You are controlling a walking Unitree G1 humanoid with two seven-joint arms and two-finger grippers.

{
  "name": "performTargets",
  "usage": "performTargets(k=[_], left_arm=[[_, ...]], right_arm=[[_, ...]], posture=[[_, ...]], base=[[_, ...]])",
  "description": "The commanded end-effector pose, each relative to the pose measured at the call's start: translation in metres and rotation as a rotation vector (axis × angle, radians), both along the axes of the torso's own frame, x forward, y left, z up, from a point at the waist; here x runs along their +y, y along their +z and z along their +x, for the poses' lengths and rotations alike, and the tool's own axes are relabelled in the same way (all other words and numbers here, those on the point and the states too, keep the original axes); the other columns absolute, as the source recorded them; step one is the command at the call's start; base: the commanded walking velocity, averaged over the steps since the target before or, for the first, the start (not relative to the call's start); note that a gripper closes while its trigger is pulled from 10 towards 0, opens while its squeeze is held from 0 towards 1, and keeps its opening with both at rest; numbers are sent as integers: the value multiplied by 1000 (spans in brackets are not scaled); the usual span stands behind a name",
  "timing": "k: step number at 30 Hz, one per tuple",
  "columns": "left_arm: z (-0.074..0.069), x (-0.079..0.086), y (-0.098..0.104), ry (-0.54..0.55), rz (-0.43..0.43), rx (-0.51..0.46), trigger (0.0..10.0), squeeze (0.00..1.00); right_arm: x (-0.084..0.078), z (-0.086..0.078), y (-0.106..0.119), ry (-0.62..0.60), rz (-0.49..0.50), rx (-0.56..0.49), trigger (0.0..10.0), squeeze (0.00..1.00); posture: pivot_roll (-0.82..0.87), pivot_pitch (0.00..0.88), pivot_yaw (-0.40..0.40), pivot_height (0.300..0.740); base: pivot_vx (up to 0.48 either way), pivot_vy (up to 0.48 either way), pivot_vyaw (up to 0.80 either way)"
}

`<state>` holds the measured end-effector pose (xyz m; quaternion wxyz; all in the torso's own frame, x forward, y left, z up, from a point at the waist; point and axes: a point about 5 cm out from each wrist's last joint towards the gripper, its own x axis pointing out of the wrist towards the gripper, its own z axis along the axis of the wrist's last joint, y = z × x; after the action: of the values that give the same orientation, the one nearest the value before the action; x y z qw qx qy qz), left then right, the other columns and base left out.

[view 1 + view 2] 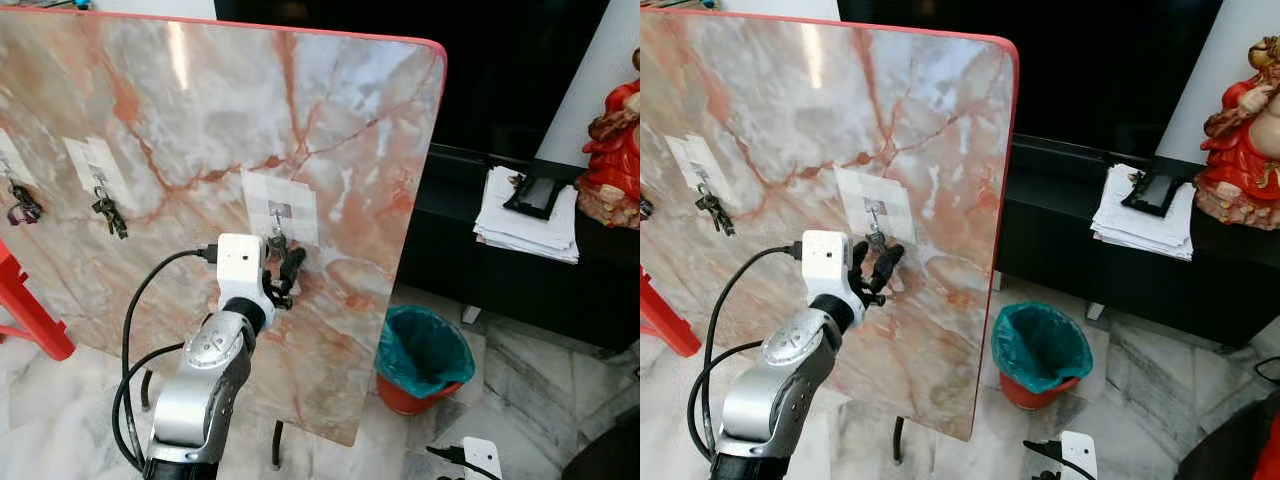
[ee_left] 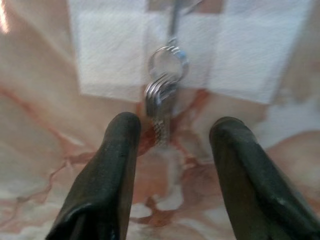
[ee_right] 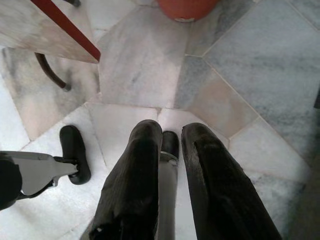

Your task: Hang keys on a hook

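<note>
A bunch of keys [image 2: 161,100] on a ring hangs from a small metal hook [image 1: 280,212]. The hook sits on a white adhesive patch at the middle of the upright pink marble board [image 1: 200,120]. My left gripper [image 2: 175,122] is open right in front of the board, just below the hook. Its two black fingers [image 1: 293,262] stand on either side of the hanging keys without touching them. My right gripper [image 3: 171,129] hangs idle over the floor with its fingers close together and nothing between them.
Two more white patches carry key bunches [image 1: 110,212] further left on the board. To the right are an orange bin with a teal liner [image 1: 425,350] on the marble floor, a black cabinet with papers [image 1: 525,215] and a red statue [image 1: 612,150]. A red frame [image 1: 30,310] is at the left.
</note>
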<state>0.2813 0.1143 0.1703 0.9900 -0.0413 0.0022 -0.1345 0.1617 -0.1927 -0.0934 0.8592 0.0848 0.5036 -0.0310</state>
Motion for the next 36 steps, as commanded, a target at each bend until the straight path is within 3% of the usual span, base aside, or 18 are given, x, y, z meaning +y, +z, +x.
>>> performTargets(k=[1,3,4,5,6,15,19,21,22,26,27,28,30,31,32,36], left_arm=[[-8,-3,7,-23,8,-27,10000,1000],[-12,-3,7,-28,16,-25,10000,1000],[-18,-3,8,-41,17,-27,10000,906],[-19,-3,8,-45,17,-27,10000,906],[-21,-3,8,-52,16,-27,10000,0],[-56,4,1,-92,70,39,10000,0],[-65,20,-22,-34,107,139,10000,0],[-63,31,-38,23,133,183,10000,0],[-56,46,-58,104,135,241,10000,0],[-46,77,-91,264,161,338,10000,0],[-46,77,-91,264,161,338,10000,0],[-45,90,-113,295,169,409,10000,0],[-46,94,-122,297,165,441,10000,0],[-51,98,-159,285,156,569,10000,0],[-58,100,-184,280,180,663,10000,0],[-76,99,-215,268,235,794,10000,0]], right_arm=[[-3,1,1,5,-9,3,10000,0],[-3,1,1,7,-10,2,10000,0],[-3,2,1,7,-11,1,10000,0],[-3,2,1,7,-11,1,10000,0],[-3,2,1,7,-11,1,10000,0],[-4,2,1,8,-16,2,10000,0],[-4,2,1,14,-17,3,10000,0],[-4,2,1,15,-18,3,10000,0],[-4,3,2,36,-29,2,10000,0],[-3,4,2,59,-40,0,10000,0],[-3,4,2,59,-40,0,10000,0],[-3,5,2,75,-47,-2,10000,0],[-3,5,2,76,-48,-2,10000,0],[-3,5,2,70,-51,2,10000,0],[-2,4,2,72,-55,6,10000,0],[-1,3,1,89,-64,11,10000,0]], posture=[[44,0,-52,740],[45,0,-52,740],[46,0,-53,740],[48,0,-53,740],[48,0,-53,740],[61,0,-46,740],[66,0,-46,740],[72,0,-45,740],[69,0,-42,740],[55,0,-33,740],[55,0,-33,740],[50,0,-30,740],[55,0,-26,740],[63,0,-28,740],[44,0,-24,740],[24,0,-7,740]], base=[[0,0,0],[0,0,0],[0,0,0],[0,0,0],[0,0,0],[0,0,0],[0,0,0],[0,0,0],[0,0,0],[0,0,0],[0,0,0],[0,0,0],[0,0,0],[0,0,0],[0,0,0],[0,0,0]])
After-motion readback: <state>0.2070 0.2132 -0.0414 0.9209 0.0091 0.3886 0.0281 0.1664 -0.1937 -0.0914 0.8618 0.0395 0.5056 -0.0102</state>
